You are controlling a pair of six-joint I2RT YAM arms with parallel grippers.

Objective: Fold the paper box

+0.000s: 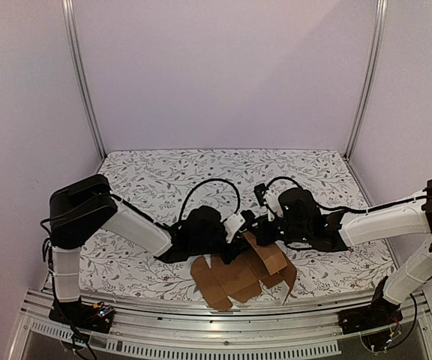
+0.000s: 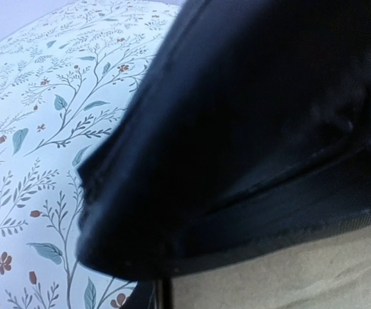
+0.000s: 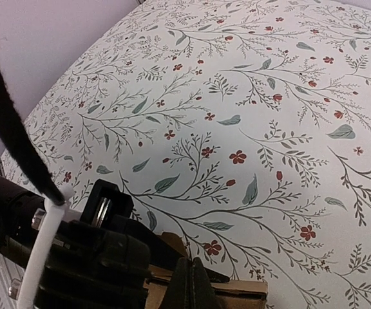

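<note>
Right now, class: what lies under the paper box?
The paper box rests on the floral tablecloth, which shows beside and beyond it. Anything directly beneath the cardboard is hidden.

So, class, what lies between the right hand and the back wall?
Only bare floral tablecloth beyond the right hand; the top and right wrist views both show it.

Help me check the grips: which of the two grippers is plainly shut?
The right gripper: its dark fingertips meet with no gap, by the paper box. The left gripper shows too little to tell.
</note>
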